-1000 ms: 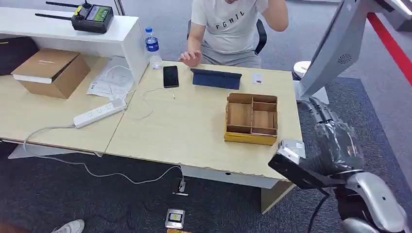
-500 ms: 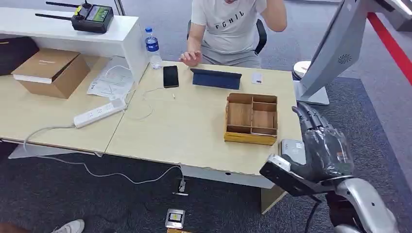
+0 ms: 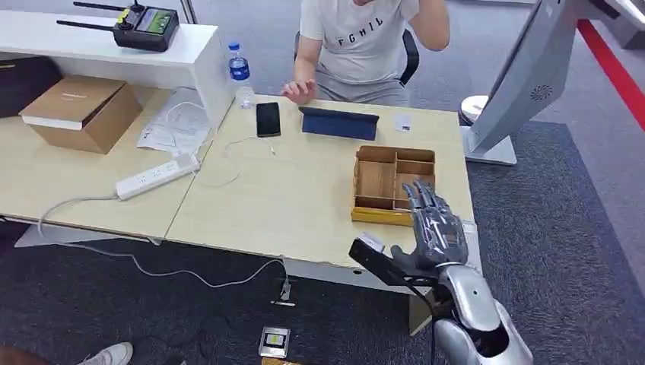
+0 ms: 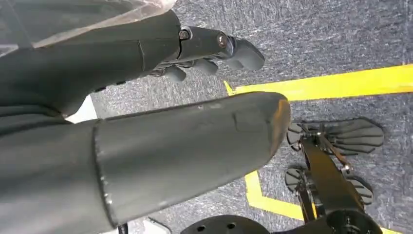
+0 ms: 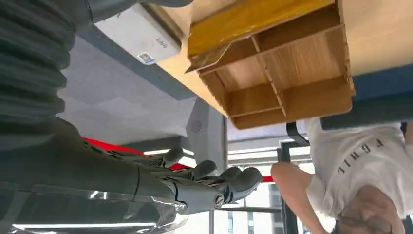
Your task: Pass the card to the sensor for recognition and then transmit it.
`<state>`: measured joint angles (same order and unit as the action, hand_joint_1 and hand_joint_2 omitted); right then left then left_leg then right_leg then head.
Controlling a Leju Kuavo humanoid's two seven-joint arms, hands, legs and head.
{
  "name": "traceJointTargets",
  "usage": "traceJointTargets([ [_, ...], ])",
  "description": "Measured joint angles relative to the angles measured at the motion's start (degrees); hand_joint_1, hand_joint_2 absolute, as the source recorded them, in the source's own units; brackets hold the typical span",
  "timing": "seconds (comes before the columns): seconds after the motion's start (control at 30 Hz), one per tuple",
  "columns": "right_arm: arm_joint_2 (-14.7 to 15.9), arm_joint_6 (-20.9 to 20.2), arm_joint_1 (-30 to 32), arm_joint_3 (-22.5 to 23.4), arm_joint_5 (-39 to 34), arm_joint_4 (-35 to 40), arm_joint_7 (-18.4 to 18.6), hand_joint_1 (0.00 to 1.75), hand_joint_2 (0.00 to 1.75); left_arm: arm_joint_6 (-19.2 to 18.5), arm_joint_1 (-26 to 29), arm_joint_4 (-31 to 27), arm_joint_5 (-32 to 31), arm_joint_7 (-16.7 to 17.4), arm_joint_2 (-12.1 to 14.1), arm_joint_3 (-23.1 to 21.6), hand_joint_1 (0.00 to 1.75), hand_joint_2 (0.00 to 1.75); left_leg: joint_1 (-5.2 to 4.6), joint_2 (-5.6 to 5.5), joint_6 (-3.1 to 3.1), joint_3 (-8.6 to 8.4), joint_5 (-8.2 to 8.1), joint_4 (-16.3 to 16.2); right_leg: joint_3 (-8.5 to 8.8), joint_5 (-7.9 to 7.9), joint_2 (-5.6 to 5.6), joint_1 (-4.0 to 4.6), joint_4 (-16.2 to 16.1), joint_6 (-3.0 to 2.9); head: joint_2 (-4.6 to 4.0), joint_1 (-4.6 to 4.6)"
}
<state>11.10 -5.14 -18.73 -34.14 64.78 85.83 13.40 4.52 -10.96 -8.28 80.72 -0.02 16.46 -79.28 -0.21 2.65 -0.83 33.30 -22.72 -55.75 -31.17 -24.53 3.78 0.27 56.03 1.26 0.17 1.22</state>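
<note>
It was an office: pale wood surface (image 3: 304, 205) on grey carpet (image 3: 578, 213), a seated person (image 3: 357, 46) at twelve o'clock, a phone (image 3: 267, 119), a power strip (image 3: 156, 177) with trailing cables, papers (image 3: 176, 122) and a cardboard box (image 3: 80, 112) at ten o'clock.

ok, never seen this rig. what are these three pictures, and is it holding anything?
It is a humanoid robot with two silver arms and many-fingered hands. The wide picture is from its head, looking down at a table. The other two come from cameras at its wrists, so they look turned.

The right hand is raised by the table's near edge, fingers straight, holding nothing. The left hand hangs over the floor, also holding nothing.

On the table lie a wooden divided tray, a white device beside it, a phone, a blue tablet, a small white card and a power strip. A person sits on the far side.
</note>
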Motion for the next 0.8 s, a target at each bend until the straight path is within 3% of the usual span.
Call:
traceJointTargets([
  [0.13, -2.5, 0.3, -0.9, -0.5, 1.2, -4.2, 0.1, 0.0, 1.75, -0.3, 0.0, 0.0, -0.2, 0.4, 0.0, 0.0, 0.0, 0.0, 0.01, 0.01, 0.0, 0.04, 0.0, 0.0, -0.03, -0.01, -0.01, 0.0, 0.0, -0.01, 0.0, -0.02],
  [0.33, -6.0, 4.0, -3.8, -0.7, 3.6, -11.9, -3.7, 0.0, 1.75, -0.6, 0.1, 0.0, 0.0, 0.4, 0.0, 0.0, 0.0, 0.0, 0.02, 0.0, 0.0, 0.03, 0.0, 0.0, -0.04, -0.01, 0.0, 0.0, 0.0, -0.01, 0.0, 0.0],
  [0.53, -7.6, 7.3, -7.2, -0.1, 5.5, -19.0, -6.4, 0.0, 1.75, -0.8, 0.1, 0.0, 0.3, 0.1, 0.2, 0.0, 0.0, 0.0, 0.01, 0.0, 0.0, 0.03, 0.01, 0.0, -0.04, 0.01, 0.0, 0.0, 0.0, -0.01, 0.0, 0.0],
  [0.8, -8.5, 8.6, -9.9, 1.9, 6.4, -27.0, -7.8, 0.0, 1.75, -1.4, 0.2, 0.0, -0.1, -1.1, 0.4, 0.0, 0.0, 0.0, 0.01, -0.01, -0.01, 0.03, 0.01, 0.0, -0.05, 0.02, 0.0, -0.01, 0.0, -0.02, 0.0, 0.0],
])
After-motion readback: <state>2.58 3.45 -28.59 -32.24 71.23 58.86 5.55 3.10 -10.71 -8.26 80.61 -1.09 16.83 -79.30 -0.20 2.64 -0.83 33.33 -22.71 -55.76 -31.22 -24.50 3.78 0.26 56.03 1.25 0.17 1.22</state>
